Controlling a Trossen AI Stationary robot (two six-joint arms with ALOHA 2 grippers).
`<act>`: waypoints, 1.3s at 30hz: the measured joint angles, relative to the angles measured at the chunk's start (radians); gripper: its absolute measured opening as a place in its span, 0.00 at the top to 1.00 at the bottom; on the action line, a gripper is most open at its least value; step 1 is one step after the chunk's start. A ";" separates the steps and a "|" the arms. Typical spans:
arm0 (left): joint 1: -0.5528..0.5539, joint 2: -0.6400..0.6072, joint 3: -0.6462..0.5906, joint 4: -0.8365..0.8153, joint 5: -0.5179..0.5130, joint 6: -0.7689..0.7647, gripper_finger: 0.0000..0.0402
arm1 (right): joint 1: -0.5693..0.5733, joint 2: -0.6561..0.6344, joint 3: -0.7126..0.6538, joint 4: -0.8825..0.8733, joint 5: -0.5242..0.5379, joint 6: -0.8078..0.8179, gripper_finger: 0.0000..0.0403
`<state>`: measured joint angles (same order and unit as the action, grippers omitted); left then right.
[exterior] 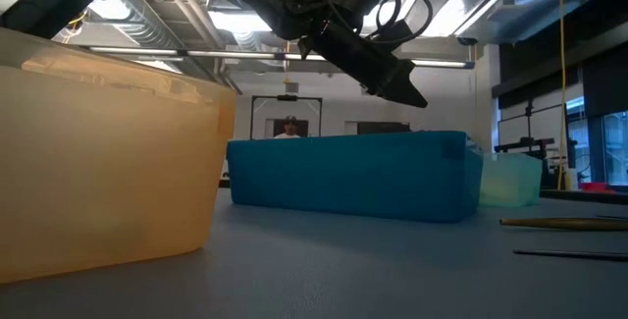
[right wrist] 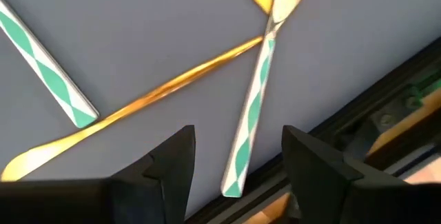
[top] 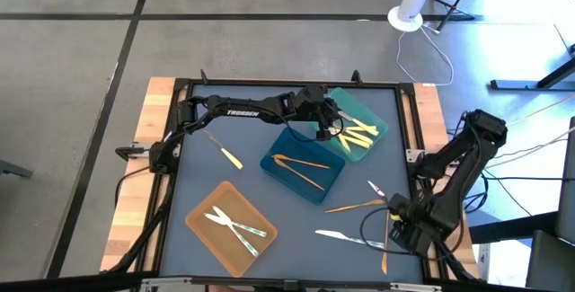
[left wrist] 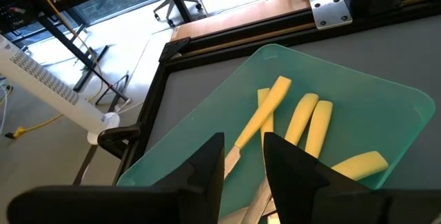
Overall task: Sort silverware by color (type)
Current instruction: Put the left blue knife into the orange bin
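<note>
While your left gripper [top: 325,133] hangs over the teal tray [top: 377,117] at the counter's [top: 198,162] far side, its fingers [left wrist: 207,165] stand a narrow gap apart and hold nothing. Below them the yellow silverware [left wrist: 303,120] lies in that tray, which sits against the blue tray [top: 283,180]. In the blue tray you have two orange pieces [top: 301,162]; in the orange tray [top: 207,207], at the near left, lie the white pieces [top: 235,226]. A lone yellow piece [top: 229,155] rests on open counter between the left arm and the orange tray, with free room around it.

Your right gripper [top: 395,229] sits low at the near right corner, close to the black frame edge [right wrist: 358,124]. Its fingers [right wrist: 172,158] are half open, empty, over a white-and-green-patterned piece [right wrist: 251,114] crossed by an orange piece [right wrist: 172,86].

The left arm reads "TROSSEN" [top: 243,112].
</note>
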<state>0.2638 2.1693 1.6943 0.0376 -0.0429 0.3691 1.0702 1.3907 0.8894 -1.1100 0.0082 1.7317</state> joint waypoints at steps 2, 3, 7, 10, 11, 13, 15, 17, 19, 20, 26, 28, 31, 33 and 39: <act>0.000 0.000 0.000 0.000 0.000 0.000 0.76 | 0.000 0.023 0.000 0.020 0.000 -0.001 0.49; 0.000 0.000 0.000 0.000 0.000 0.000 0.76 | 0.000 0.034 0.000 0.025 0.000 -0.001 0.49; 0.000 0.000 0.000 0.000 0.000 0.000 0.76 | -0.001 0.070 0.000 0.033 0.000 -0.009 0.49; 0.000 0.000 0.000 0.000 0.000 0.000 0.76 | -0.001 0.076 -0.001 0.029 -0.017 -0.015 0.49; 0.000 0.000 0.000 0.000 0.000 0.000 0.76 | -0.001 0.076 -0.001 0.025 -0.018 -0.023 0.49; 0.000 0.000 0.000 0.000 0.000 0.000 0.76 | -0.001 0.075 -0.001 0.012 -0.015 -0.035 0.49; 0.000 0.000 0.000 0.000 0.000 0.000 0.76 | -0.001 0.075 -0.001 -0.016 -0.001 -0.037 0.49; 0.000 0.000 0.000 0.000 0.000 0.000 0.76 | -0.001 0.073 -0.010 -0.025 0.000 -0.045 0.49; 0.000 0.000 0.000 0.000 0.000 0.000 0.76 | -0.001 0.064 -0.047 0.012 0.000 -0.057 0.49; 0.000 0.000 0.000 0.000 0.000 0.000 0.76 | -0.001 0.059 -0.072 0.044 0.000 -0.058 0.49; 0.000 0.000 0.000 0.000 0.000 0.000 0.76 | -0.004 0.040 -0.207 0.235 -0.066 -0.093 0.49; 0.000 0.000 0.000 0.000 0.000 0.000 0.76 | -0.004 0.037 -0.226 0.256 -0.087 -0.094 0.49; 0.000 0.000 0.000 0.000 0.000 0.000 0.76 | -0.005 0.036 -0.240 0.261 -0.092 -0.094 0.49; 0.000 0.000 0.000 0.000 0.000 0.000 0.76 | -0.005 0.037 -0.240 0.263 -0.087 -0.095 0.49; 0.000 0.000 0.000 0.000 0.000 0.000 0.76 | -0.004 0.037 -0.242 0.289 -0.088 -0.095 0.49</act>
<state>0.2638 2.1693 1.6943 0.0380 -0.0429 0.3691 1.0660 1.4282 0.6469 -0.8209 -0.0795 1.6369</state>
